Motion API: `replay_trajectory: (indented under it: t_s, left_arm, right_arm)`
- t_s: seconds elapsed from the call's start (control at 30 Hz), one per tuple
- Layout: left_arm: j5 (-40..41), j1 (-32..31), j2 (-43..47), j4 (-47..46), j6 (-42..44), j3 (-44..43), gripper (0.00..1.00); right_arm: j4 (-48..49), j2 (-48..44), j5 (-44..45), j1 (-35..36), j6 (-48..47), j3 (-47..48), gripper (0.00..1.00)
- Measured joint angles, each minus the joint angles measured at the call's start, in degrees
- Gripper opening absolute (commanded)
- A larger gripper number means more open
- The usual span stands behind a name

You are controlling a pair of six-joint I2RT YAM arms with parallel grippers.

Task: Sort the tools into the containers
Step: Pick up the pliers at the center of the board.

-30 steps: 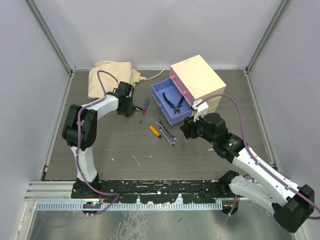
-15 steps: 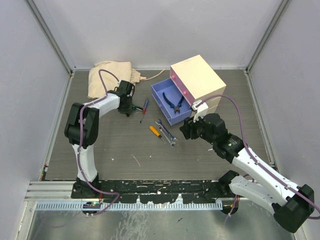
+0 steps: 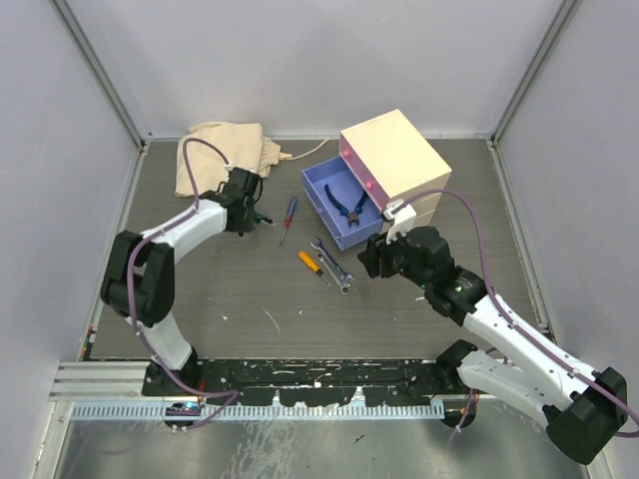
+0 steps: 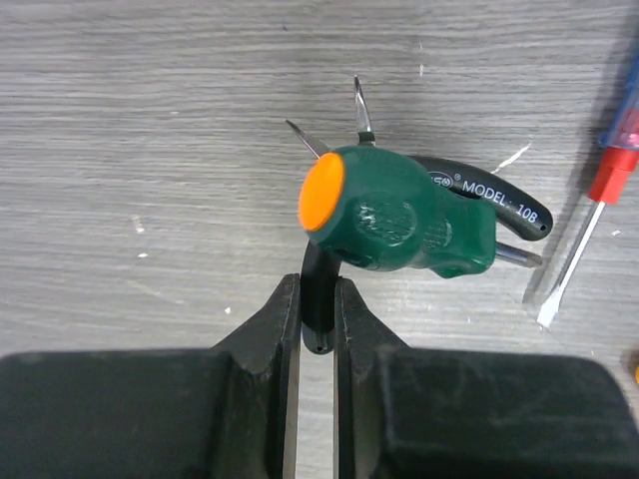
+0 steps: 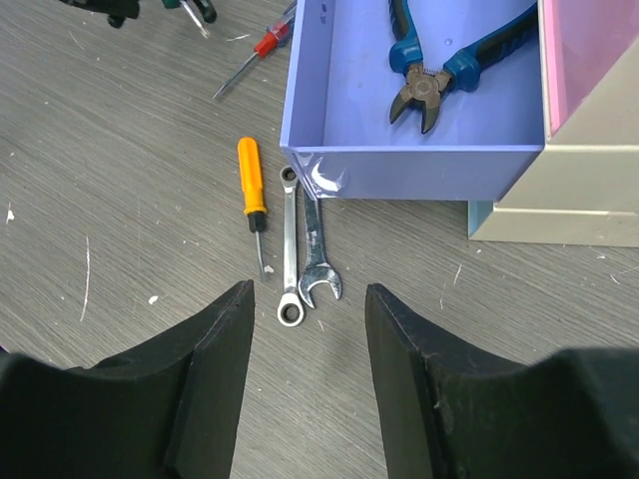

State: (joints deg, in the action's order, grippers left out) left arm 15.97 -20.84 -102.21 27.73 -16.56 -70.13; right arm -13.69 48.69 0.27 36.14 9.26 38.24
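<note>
My left gripper (image 4: 318,319) is shut on one black handle of a black-handled tool (image 4: 494,200) marked "MODEL: 10B". A stubby green-handled screwdriver (image 4: 399,215) with an orange cap lies across that tool. In the top view this gripper (image 3: 243,213) is left of a red-and-blue screwdriver (image 3: 288,218). My right gripper (image 5: 308,299) hangs open over two silver spanners (image 5: 290,249) (image 5: 318,249), with an orange-handled screwdriver (image 5: 250,180) beside them. Blue-handled pliers (image 5: 449,70) lie in the open blue drawer (image 5: 399,170) of the cream chest (image 3: 394,160).
The pink drawer (image 5: 589,50) above the blue one stands slightly out, and a light-blue drawer front (image 5: 481,220) shows below. A beige cloth (image 3: 225,150) lies at the back left. Grey walls enclose the table on three sides.
My left gripper's jaws have narrowed onto the black handle, and the left arm's elbow has swung out to the left. The right arm has not moved.
</note>
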Motion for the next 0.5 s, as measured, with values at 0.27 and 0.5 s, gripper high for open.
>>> replay_trajectory:
  t_s: [0.27, 0.5]
  left_arm:
    - [9.88, -4.85, 8.85, -0.68, 2.38, 4.35, 0.0]
    - [13.09, -6.43, 8.85, -0.61, 2.97, 7.85, 0.0]
  right_arm:
    - [0.85, 1.14, -0.72, 0.0, 0.48, 0.0, 0.54]
    - [1.29, 1.22, -1.05, 0.0, 0.94, 0.0, 0.54]
